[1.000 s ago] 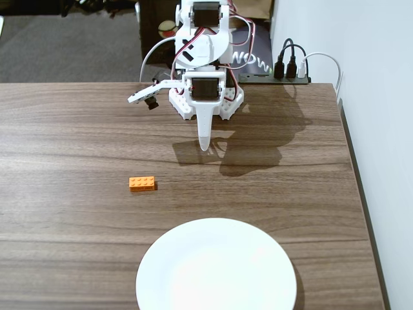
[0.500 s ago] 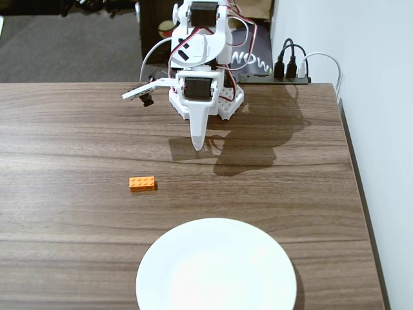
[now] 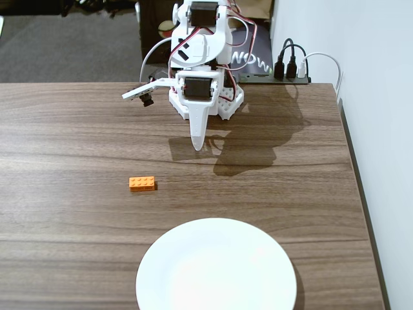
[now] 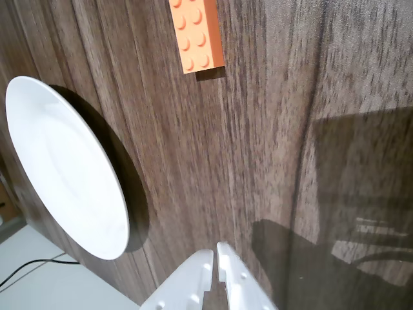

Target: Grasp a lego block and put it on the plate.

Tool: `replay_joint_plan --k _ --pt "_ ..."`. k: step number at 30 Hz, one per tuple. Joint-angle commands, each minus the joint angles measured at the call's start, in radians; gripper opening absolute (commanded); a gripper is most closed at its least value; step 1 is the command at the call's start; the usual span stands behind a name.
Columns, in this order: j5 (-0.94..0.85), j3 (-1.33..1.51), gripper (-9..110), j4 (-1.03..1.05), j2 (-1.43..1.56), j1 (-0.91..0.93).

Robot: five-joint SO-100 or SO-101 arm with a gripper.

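The orange lego block (image 3: 142, 183) lies flat on the wooden table, left of centre in the fixed view; the wrist view shows the lego block (image 4: 197, 33) at its top edge, studs up. The white plate (image 3: 216, 268) sits at the table's near edge, and the plate (image 4: 64, 165) fills the left of the wrist view. My white gripper (image 3: 197, 144) hangs above the table near the arm's base, well behind and to the right of the block. In the wrist view the gripper (image 4: 215, 250) is shut with nothing between its fingers.
The arm's base (image 3: 206, 97) stands at the table's far edge. A power strip with plugs and cables (image 3: 290, 68) lies behind the table at the right. The table's right edge (image 3: 358, 194) runs along a white wall.
Between one second and half a second ago the gripper swung slightly left. Since then nothing has moved. Block and plate stay in place.
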Motion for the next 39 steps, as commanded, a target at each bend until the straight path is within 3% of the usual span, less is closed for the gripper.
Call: replay_joint_plan --k 1,18,24,39 --pt "0.005 -0.005 1 0.003 -0.002 0.006" --pt "0.06 -0.005 1 0.002 -0.003 0.121" --pt "-0.028 -0.012 1 -0.006 -0.005 0.133" --pt "-0.173 -0.334 0 -0.098 -0.5 0.261"
